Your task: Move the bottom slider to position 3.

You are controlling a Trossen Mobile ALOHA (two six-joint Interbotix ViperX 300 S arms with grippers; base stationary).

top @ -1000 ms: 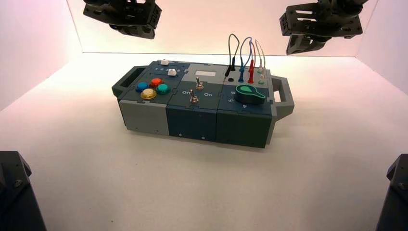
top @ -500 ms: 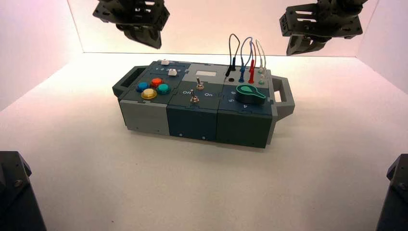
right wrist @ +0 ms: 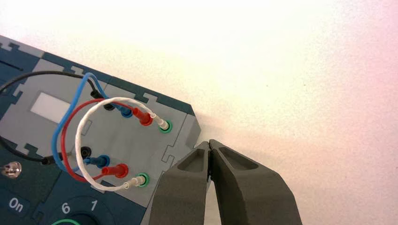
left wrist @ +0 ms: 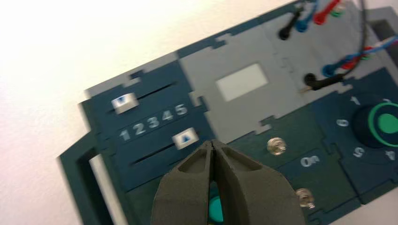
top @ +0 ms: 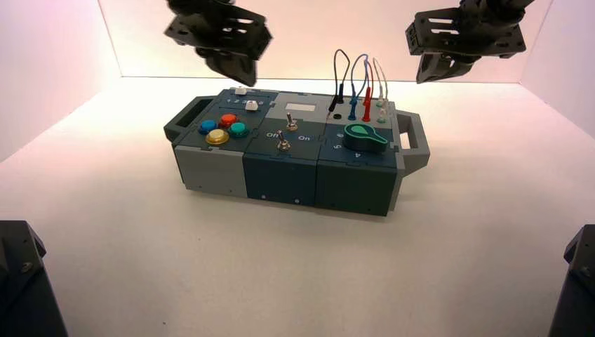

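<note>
The bottom slider [left wrist: 184, 138] is a small white knob on the dark blue panel, on the track nearer me; it also shows in the high view [top: 251, 105]. It stands towards the 4–5 end of the printed row 1 2 3 4 5. The numeral 3 [left wrist: 153, 123] lies back along that row, towards the 1. The twin white knob [left wrist: 123, 102] sits on the far track, near the 1. My left gripper [left wrist: 213, 143] is shut and empty, hovering above the box [top: 210, 165] just beside the bottom slider, not touching it. My right gripper [right wrist: 209, 142] is shut and empty, held high past the box's wire end.
Round coloured push buttons [top: 222, 128] lie beside the sliders. Two metal toggle switches [left wrist: 276, 146] stand mid-box by "On" lettering. A green knob [top: 365, 135] and looped wires [right wrist: 89, 136] are at the right end. The box has a handle [top: 415, 140] at each end.
My left gripper has moved to the right and a little down, from the far left to above the box's slider end. The right arm has barely moved.
</note>
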